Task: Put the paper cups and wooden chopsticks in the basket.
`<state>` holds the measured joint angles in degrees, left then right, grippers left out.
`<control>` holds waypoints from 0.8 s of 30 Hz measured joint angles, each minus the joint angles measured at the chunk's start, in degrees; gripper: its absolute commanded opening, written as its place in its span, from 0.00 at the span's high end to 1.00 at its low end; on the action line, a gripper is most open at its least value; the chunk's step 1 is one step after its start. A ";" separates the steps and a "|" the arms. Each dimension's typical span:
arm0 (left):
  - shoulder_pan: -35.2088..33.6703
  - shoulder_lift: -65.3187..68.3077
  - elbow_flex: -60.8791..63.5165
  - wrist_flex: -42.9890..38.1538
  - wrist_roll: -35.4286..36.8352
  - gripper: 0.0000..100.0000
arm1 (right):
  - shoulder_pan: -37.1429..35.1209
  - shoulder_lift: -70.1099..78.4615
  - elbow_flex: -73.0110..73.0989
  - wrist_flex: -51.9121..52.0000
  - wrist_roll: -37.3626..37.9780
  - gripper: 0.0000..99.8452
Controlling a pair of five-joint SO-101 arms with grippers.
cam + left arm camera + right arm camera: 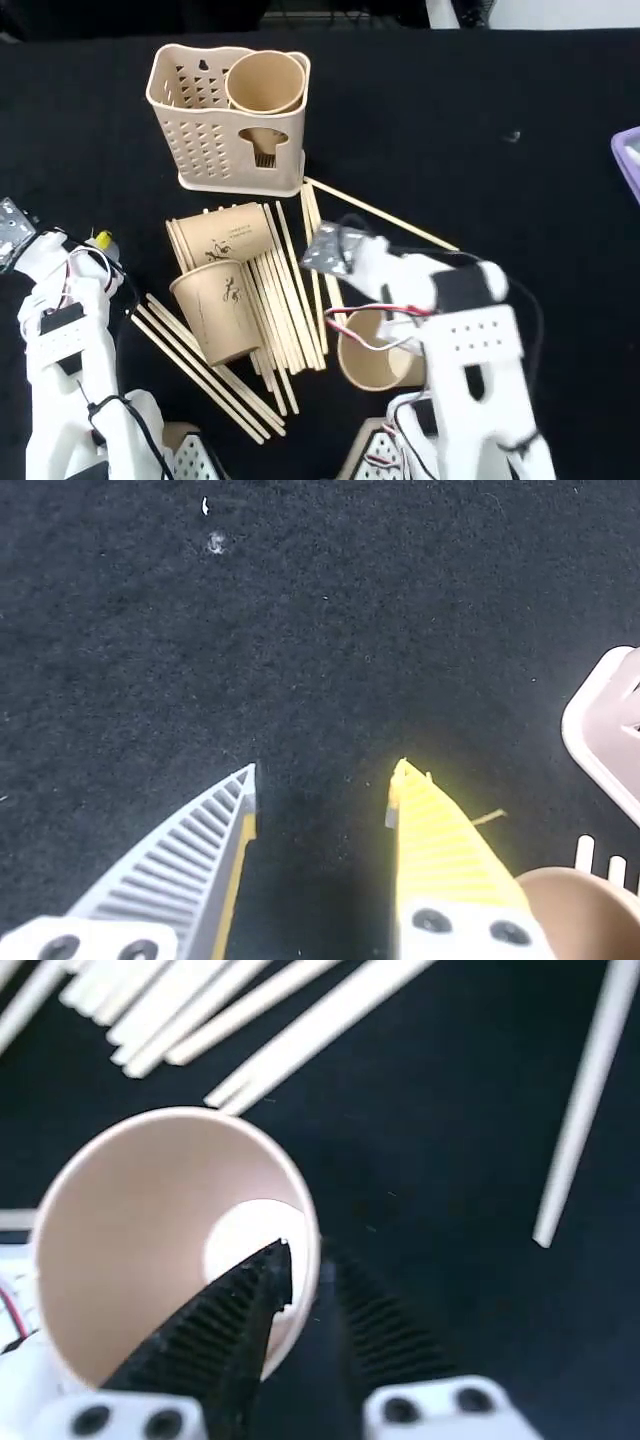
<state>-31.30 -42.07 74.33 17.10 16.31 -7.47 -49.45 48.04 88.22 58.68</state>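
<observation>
- Right gripper [306,1256] pinches the rim wall of a paper cup [150,1230] near the chopsticks [290,290]; the thin paper could crumple or slip out on lifting.
- Basket [205,140], well apart, already holds another cup [265,82]; a tilted drop may miss.
- Left gripper [320,780] hangs wide over the table [300,630].

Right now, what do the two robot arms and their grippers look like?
Both arms are white plastic. The left arm trails black, red and white wires; the left gripper has pointed ribbed fingers, one grey, one yellow. The right arm carries red, white and black wires and a black patch; the right gripper has black ribbed fingers on white bases with screws.
</observation>
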 measured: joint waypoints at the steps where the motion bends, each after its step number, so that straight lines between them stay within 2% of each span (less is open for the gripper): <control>1: 0.00 0.00 0.00 0.00 0.00 0.79 | 1.41 -1.23 0.00 0.00 0.09 0.99; 7: 0.00 0.00 0.00 0.00 0.00 0.79 | 4.57 -5.89 -0.18 3.08 0.53 0.99; 12: 0.00 0.00 0.00 0.00 0.00 0.79 | 4.66 -6.68 -8.88 6.24 -1.85 0.99; 17: 0.00 0.00 0.00 0.00 0.00 0.79 | 4.48 -6.77 -24.62 1.32 -16.09 0.99; 20: 0.00 0.00 0.00 0.00 0.00 0.79 | 1.67 -6.51 -30.15 -5.80 -26.73 0.99; 24: 0.00 0.00 0.00 0.00 0.00 0.79 | -3.25 1.32 -34.02 -17.41 -39.65 0.99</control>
<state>-31.30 -42.07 74.33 17.10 16.31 -10.73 -48.13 14.02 70.81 19.03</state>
